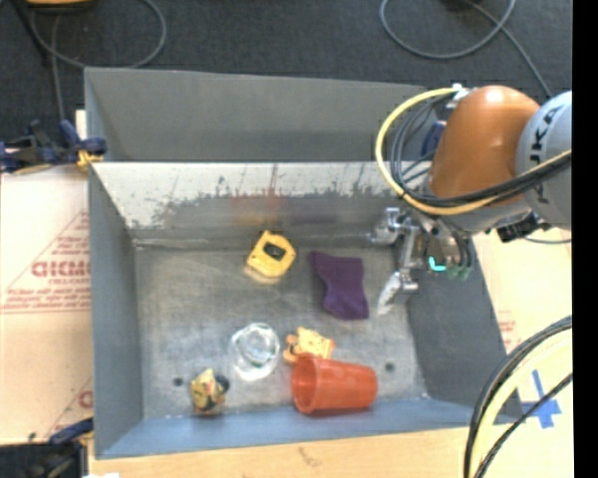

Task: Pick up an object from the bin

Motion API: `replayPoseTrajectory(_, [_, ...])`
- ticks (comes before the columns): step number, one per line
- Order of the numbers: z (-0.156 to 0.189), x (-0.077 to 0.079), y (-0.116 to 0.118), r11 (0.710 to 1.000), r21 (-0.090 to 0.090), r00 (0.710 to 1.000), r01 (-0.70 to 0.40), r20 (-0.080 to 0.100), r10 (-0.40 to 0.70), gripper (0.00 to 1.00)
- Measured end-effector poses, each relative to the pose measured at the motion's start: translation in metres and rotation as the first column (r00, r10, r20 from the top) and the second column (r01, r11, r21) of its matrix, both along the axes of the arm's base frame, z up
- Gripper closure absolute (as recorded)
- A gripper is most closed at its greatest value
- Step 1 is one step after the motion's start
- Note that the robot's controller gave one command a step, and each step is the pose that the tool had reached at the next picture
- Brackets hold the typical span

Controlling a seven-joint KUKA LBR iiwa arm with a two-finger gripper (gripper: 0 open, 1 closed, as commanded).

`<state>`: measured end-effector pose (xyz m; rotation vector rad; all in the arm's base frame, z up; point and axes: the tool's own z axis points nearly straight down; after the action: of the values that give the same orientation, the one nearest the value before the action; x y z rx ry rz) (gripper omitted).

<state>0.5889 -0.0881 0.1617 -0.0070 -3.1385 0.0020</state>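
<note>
The gripper [390, 263] hangs low at the right side of the grey metal bin [159, 297], whose floor is scuffed and dull. Its two pale metal fingers [394, 291] seem to stand apart with nothing between them, though the angle makes the gap hard to judge.

Just beside the gripper, on its left, lies a purple cloth [341, 285]. It is soft and crumpled, folded into a rough oblong, and sits close to the fingers but apart from them. Below and left of the gripper an orange plastic cup [334, 386] lies on its side, smooth-walled, mouth to the left. Touching its rim is a small yellow and red toy [311, 344] of lumpy shape.

Further left are a yellow blocky thing with a dark face [270, 257], rounded at the corners, and a clear, glassy round piece [254, 351]. Farthest off, by the near left corner, stands a small mottled figure [208, 391].
</note>
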Motion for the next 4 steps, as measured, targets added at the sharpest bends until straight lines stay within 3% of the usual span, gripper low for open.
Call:
replayPoseTrajectory(1, [0.004,0.002,0.0,1.0,-0.001,1.0,-0.002,0.008,0.002,0.0])
replayPoseTrajectory(2, [-0.031,0.0,0.02,0.997,-0.003,0.997,-0.073,0.013,0.073,0.0])
replayPoseTrajectory(3, [-0.081,0.007,0.049,0.804,-0.004,0.804,-0.594,0.001,0.594,1.0])
replayPoseTrajectory(4, [-0.081,0.007,0.049,0.804,-0.004,0.804,-0.594,0.001,0.594,1.0])
